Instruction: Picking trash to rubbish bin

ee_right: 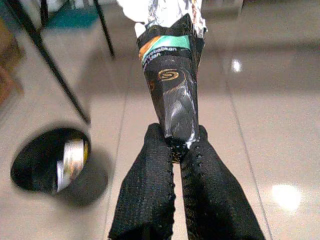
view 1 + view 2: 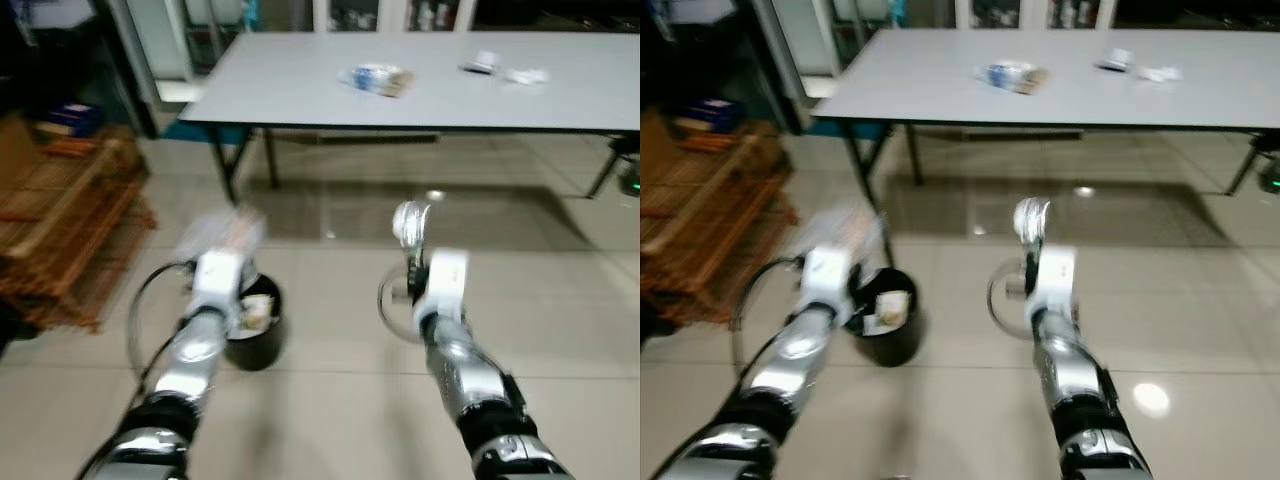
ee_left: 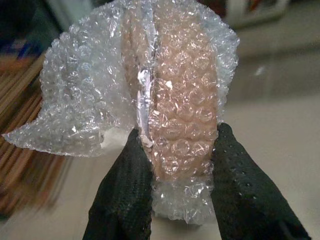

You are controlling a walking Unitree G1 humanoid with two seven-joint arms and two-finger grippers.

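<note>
Carrying two pieces of trash toward round black rubbish bin [image 2: 255, 325], lower left of frame: left gripper [image 3: 177, 150] clamped on crumpled clear bubble wrap [image 3: 145, 95], right gripper [image 1: 177, 145] pinching cone-shaped dark foil wrapper [image 1: 172, 90] by its tip. Risks: light wrap drifting past bin rim; wrapper slipping from thin pinch.

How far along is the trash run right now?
Done: the black bin on the floor already has some trash inside.

In hand: the left gripper is shut on a bubble wrap piece near the bin, and the right gripper is shut on a dark cone wrapper, further from it.

Left: both need dropping in, and several litter pieces remain on the grey table.
</note>
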